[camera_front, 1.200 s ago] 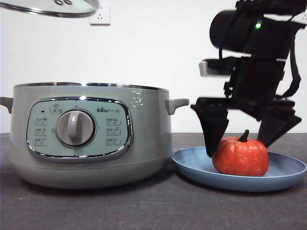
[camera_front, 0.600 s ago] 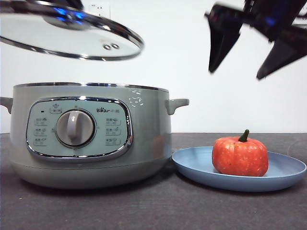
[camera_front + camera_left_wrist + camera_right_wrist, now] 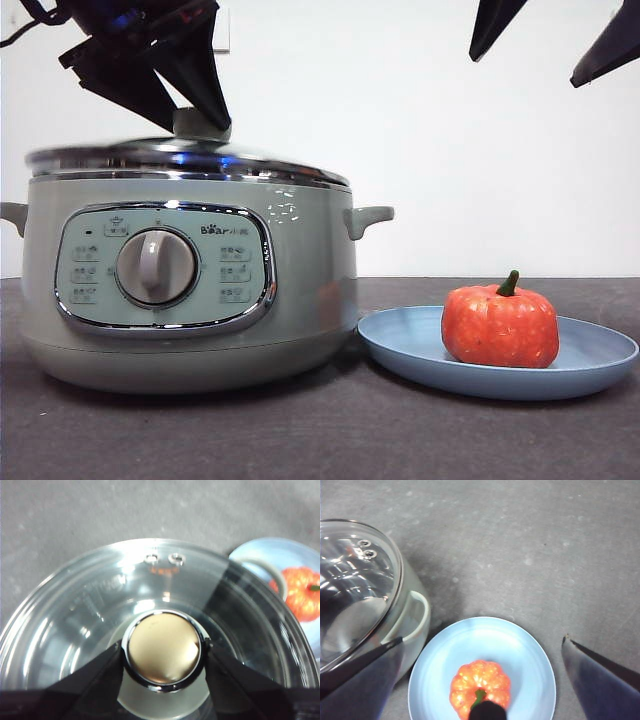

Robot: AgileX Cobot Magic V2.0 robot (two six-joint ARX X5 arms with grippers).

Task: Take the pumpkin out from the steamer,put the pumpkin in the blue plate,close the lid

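Note:
The sage-green steamer (image 3: pixel 190 290) stands at the left of the front view. The glass lid (image 3: pixel 185 160) lies on its rim. My left gripper (image 3: pixel 195 120) is shut on the lid's round knob (image 3: pixel 163 655). The orange-red pumpkin (image 3: pixel 500 325) sits upright in the blue plate (image 3: pixel 590 360) to the steamer's right. It also shows in the right wrist view (image 3: pixel 480 682) on the plate (image 3: pixel 520 645). My right gripper (image 3: pixel 548 40) is open and empty, high above the plate.
The dark grey table (image 3: pixel 320 430) runs under everything. The steamer's side handle (image 3: pixel 368 218) points toward the plate, with a narrow gap between pot and plate. A white wall stands behind.
The left gripper has lowered the lid from above the pot onto the steamer's rim. The right gripper has risen from the pumpkin to the top of the front view.

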